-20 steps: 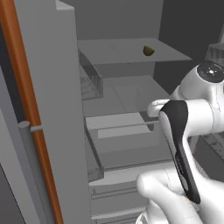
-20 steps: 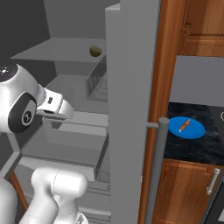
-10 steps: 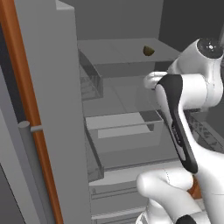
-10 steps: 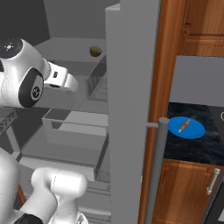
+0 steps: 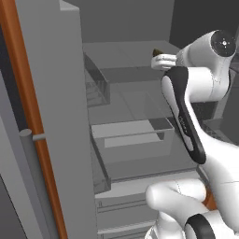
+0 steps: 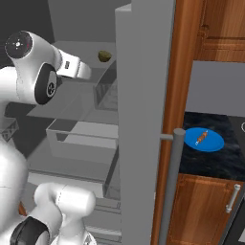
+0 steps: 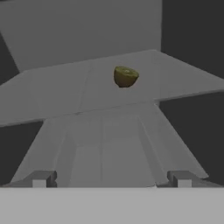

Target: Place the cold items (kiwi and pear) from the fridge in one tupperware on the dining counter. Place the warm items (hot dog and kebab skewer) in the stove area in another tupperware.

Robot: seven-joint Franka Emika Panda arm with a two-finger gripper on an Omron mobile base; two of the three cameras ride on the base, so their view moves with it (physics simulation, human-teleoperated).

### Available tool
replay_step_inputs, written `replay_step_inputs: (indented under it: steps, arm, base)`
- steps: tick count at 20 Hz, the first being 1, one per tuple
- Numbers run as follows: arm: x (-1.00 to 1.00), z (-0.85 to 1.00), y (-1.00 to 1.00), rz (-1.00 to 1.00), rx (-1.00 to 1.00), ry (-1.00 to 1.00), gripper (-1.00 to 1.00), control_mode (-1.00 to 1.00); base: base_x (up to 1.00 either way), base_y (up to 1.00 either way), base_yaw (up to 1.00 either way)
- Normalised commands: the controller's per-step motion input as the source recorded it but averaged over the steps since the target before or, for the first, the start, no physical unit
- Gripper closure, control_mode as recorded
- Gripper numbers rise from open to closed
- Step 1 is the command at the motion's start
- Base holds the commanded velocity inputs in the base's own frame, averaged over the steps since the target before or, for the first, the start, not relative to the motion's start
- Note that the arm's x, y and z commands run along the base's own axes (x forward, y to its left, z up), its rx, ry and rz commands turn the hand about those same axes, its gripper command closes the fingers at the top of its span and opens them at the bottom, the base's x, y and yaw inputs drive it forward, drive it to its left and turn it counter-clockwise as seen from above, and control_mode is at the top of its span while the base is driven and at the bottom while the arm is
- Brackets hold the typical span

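Observation:
A halved kiwi [image 7: 125,76] lies on the upper shelf of the open fridge [image 5: 126,70]. It is a small brown-green lump in the right base view [image 6: 104,56] and peeks out behind my hand in the left base view [image 5: 157,51]. My gripper [image 7: 111,179] is open, level with that shelf and a short way in front of the kiwi, with nothing between its fingertips [image 7: 43,178]. My gripper [image 6: 87,73] points at the fruit from the left. A kebab skewer [image 6: 202,137] rests on a blue plate [image 6: 213,143] on the dark counter. Pear, hot dog and tupperware are out of view.
The fridge door [image 6: 143,119] stands open to the right with its long handle [image 6: 170,191], and another grey panel [image 5: 46,116] rises at the left. A clear drawer [image 5: 133,135] sticks out below the shelf. Wooden cabinets [image 6: 210,28] flank the counter.
The arm has swung upward and its hand has risen from the drawer level to the upper shelf, closing in on the kiwi. The jaws have stayed wide apart.

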Motion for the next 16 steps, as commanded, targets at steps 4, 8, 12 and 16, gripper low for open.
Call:
replay_step_inputs:
  steps: [4,8,12,16]
  arm:
    - [0.62,0.48,-0.19,-0.02,-0.02,-0.01,-1.0,-1.0]
    - [0.67,0.21,-0.33,0.0,0.0,0.07,-1.0,-1.0]
    - [0.39,-0.09,-0.27,0.0,0.0,0.01,-1.0,-1.0]
    - [0.32,-0.17,-0.08,0.0,0.0,0.0,-1.0,-1.0]
  base:
    - [0.0,0.0,0.0]
    - [0.0,0.0,0.0]
    - [0.0,0.0,0.0]
    - [0.0,0.0,0.0]
